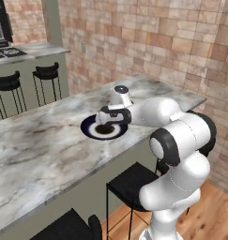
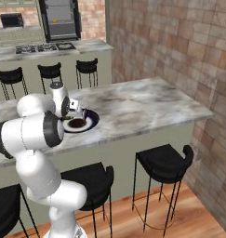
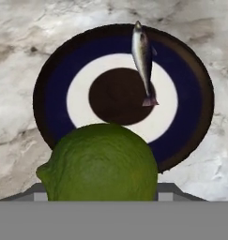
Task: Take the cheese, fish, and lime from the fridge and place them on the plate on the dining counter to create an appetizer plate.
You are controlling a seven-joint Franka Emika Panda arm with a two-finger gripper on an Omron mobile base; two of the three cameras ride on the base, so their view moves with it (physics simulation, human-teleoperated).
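Hand view, left to right: the lime (image 3: pixel 101 161) is sitting low in frame, bulging up between the finger tips, so the gripper (image 3: pixel 101 197) is clamping the lime. It is covering the near edge of the plate (image 3: pixel 54 89). Right of the plate's centre, the fish (image 3: pixel 142 56) is lying on the plate, head pointing toward the far rim, tail over the dark centre.

Left base view: black stools (image 1: pixel 7 82) are standing far left by another counter, then the dining counter (image 1: pixel 35 140) is running across, with the plate (image 1: pixel 89 127) sitting on it mid-frame. The gripper (image 1: pixel 106 123) is hanging just above the plate's right side. A stool (image 1: pixel 132 183) is standing below the counter edge.

Right base view: the arm is occupying the left, the gripper (image 2: pixel 73 116) is hovering over the plate (image 2: pixel 90 120); the counter (image 2: pixel 147 107) is stretching right toward the brick wall (image 2: pixel 179 42).
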